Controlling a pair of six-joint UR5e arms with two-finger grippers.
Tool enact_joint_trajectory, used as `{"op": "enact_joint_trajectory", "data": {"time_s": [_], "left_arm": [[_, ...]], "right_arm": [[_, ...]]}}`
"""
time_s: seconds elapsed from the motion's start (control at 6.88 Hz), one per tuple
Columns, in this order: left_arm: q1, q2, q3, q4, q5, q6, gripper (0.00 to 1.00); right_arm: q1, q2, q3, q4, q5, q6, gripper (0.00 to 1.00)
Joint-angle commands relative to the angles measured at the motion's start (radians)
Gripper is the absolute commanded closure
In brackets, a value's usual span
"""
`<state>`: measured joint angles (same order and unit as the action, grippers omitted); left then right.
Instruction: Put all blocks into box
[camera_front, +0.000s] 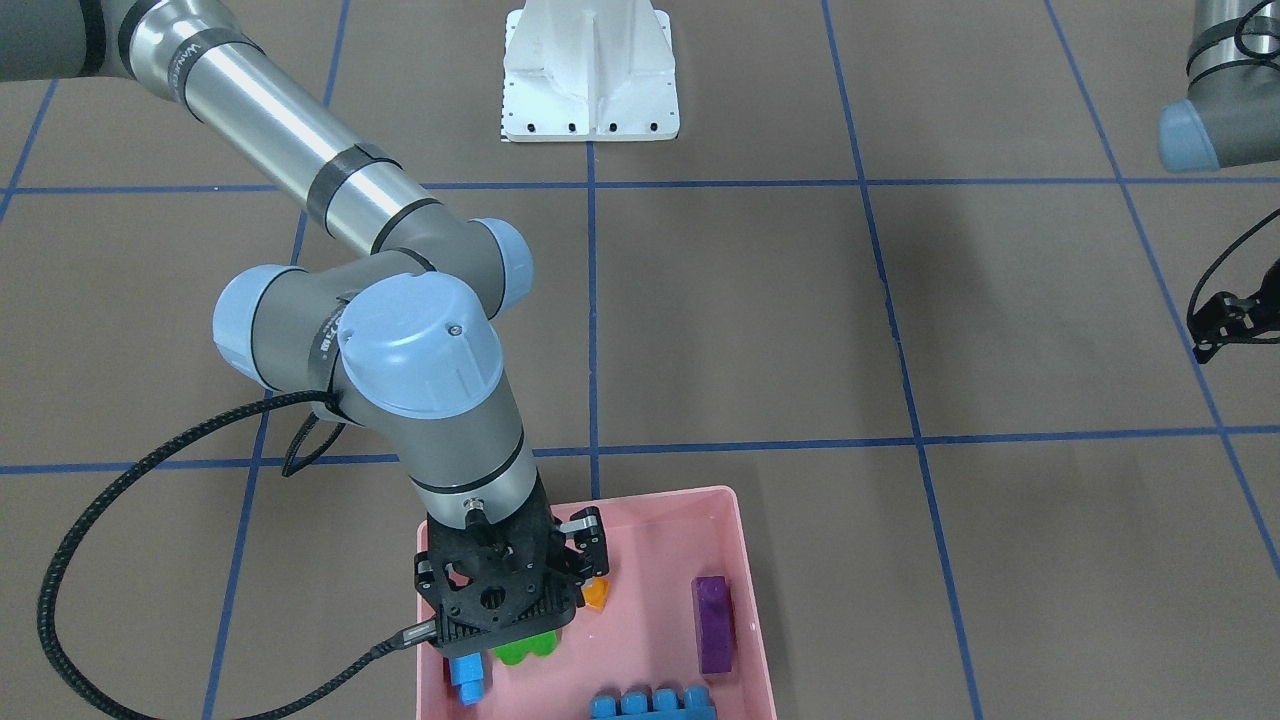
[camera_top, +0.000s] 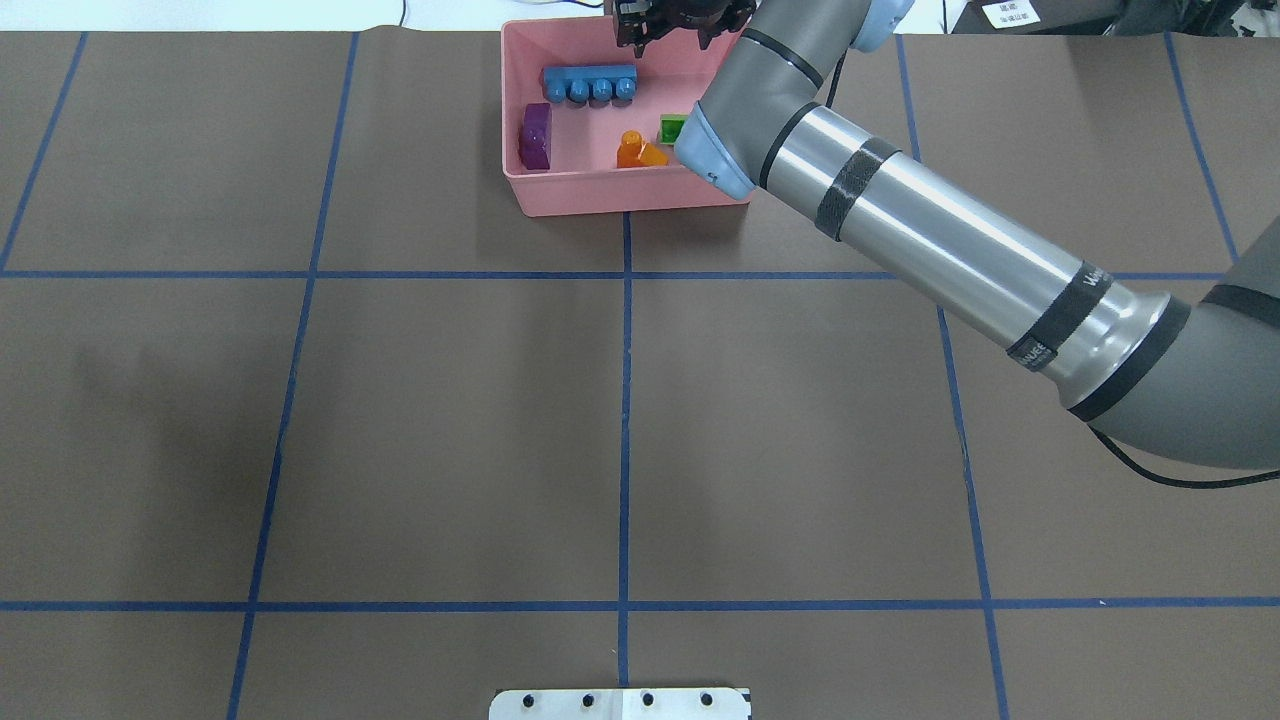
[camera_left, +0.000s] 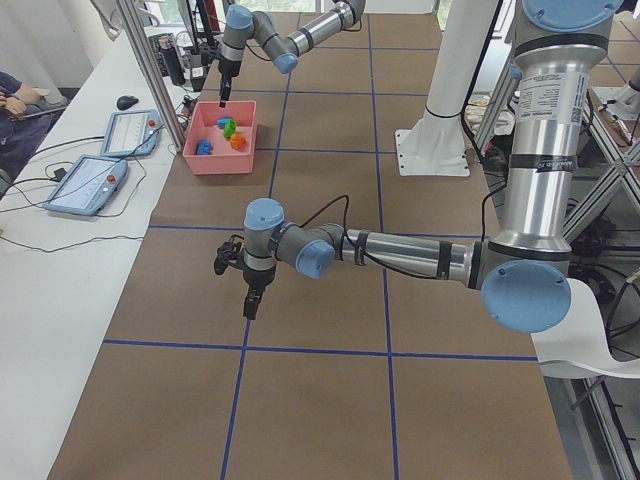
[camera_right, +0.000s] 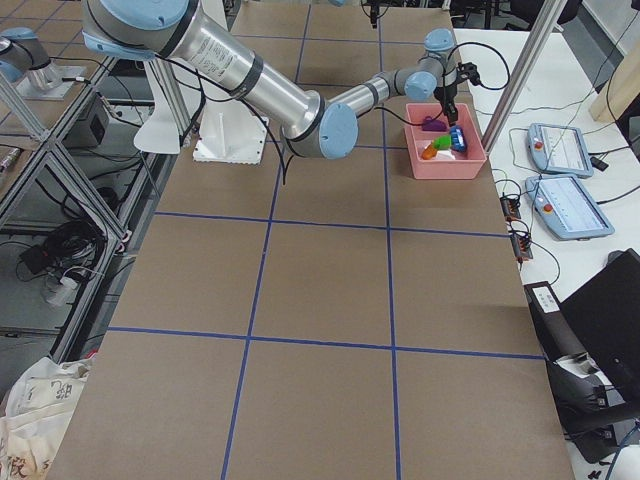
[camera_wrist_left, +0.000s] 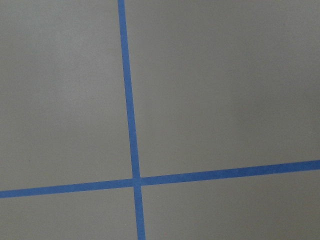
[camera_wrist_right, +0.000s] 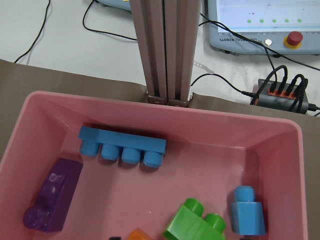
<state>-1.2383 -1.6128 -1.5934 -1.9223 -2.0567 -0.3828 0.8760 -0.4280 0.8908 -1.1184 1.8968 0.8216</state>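
Observation:
The pink box (camera_front: 650, 497) sits at the table's far edge and holds all five blocks: orange (camera_front: 597, 594), green (camera_front: 525, 650), light blue (camera_front: 468, 678), long blue (camera_front: 652, 703) and purple (camera_front: 714, 625). My right gripper (camera_front: 530, 600) hovers over the box's green and orange end, open and empty. The right wrist view looks down on the long blue block (camera_wrist_right: 122, 145), the purple block (camera_wrist_right: 55, 200), the green block (camera_wrist_right: 195, 225) and the light blue block (camera_wrist_right: 247, 212). My left gripper (camera_left: 251, 300) hangs over bare table far from the box; I cannot tell whether it is open.
The white robot base (camera_front: 590, 80) stands at mid-table on the robot's side. Beyond the box are a metal post (camera_wrist_right: 165, 50) and teach pendants (camera_right: 560, 150) with cables. Blue tape lines cross the brown table.

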Motion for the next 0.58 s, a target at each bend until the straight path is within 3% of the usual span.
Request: {"op": "enact_joint_trajectory", "data": {"time_s": [0.0,0.29,0.44], "left_arm": [[-0.042,0.007,-0.005,0.002,-0.069,0.092,0.0],[-0.105,0.036,-0.008,0.002,-0.127,0.188,0.0],[-0.146,0.066,-0.02,0.003,-0.166,0.256,0.0]], "right_arm": [[0.021,-0.001,0.078,-0.156,0.033,-0.009,0.0],[0.108,-0.02,0.222,-0.461,0.182,-0.127,0.0],[0.141,-0.096,0.373,-0.655,0.186,-0.263,0.0]]}}
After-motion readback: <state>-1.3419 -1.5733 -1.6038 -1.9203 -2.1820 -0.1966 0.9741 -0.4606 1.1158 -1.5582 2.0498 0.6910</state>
